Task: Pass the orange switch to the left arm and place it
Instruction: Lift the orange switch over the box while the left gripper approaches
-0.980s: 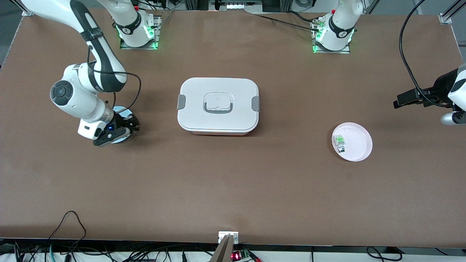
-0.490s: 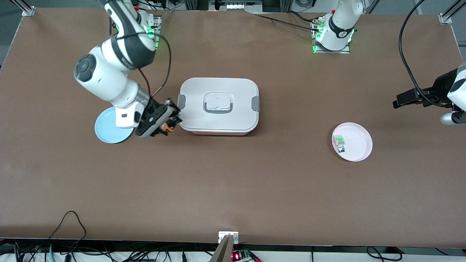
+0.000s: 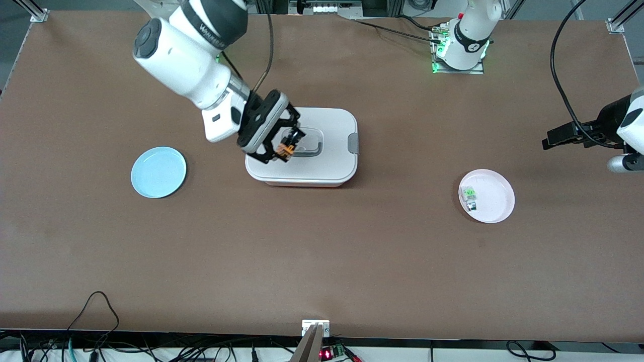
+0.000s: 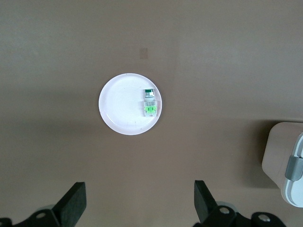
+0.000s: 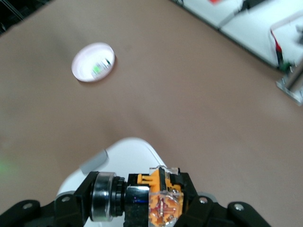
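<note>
Right gripper (image 3: 286,146) clamps switch (image 3: 285,149) over box (image 3: 329,171); left gripper (image 4: 137,210) wide, waiting; handover, placing remain.

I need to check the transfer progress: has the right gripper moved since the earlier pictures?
Yes. The right gripper, shut on the orange switch, has gone from over the blue plate to over the box, toward the left arm's end of the table.
</note>
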Controlling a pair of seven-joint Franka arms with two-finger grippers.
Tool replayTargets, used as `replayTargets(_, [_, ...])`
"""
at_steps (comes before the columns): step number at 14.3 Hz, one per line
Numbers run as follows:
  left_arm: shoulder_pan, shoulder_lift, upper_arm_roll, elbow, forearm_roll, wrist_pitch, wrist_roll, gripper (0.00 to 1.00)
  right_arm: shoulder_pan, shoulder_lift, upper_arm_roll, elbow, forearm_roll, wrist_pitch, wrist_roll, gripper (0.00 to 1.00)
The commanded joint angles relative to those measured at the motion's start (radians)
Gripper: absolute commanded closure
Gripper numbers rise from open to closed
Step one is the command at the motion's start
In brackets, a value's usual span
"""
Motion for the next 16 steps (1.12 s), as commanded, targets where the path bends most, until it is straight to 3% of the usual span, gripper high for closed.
replayTargets(1, [-0.002, -0.002, -0.004, 0.005, -0.053, -0.012, 0.002, 0.0, 0.027, 0.051, 0.062, 0.02, 0.022, 0.123, -0.024, 1.0])
replayTargets(5, [0.022, 0.024, 0.0, -0.006, -0.194, -0.012, 0.053, 0.0, 0.145, 0.074, 0.071, 0.022, 0.024, 0.368, 0.065, 1.0])
replayTargets(6, [0.022, 0.071, -0.004, -0.012, -0.206, -0.013, 0.053, 0.0, 0.18, 0.091, 0.07, 0.023, 0.024, 0.44, 0.091, 1.0])
replayTargets(10, [0.044, 0.121, -0.003, -0.038, -0.33, -0.091, 0.073, 0.0, 0.273, 0.126, 0.068, 0.025, 0.014, 0.64, 0.183, 1.0])
replayTargets(13, [0.071, 0.133, -0.003, -0.079, -0.535, -0.159, 0.166, 0.0, 0.297, 0.143, 0.068, 0.056, 0.016, 0.651, 0.183, 1.0])
replayTargets(16, [0.079, 0.125, -0.003, -0.22, -0.839, -0.19, 0.173, 0.0, 0.305, 0.152, 0.065, 0.068, 0.01, 0.651, 0.179, 1.0])
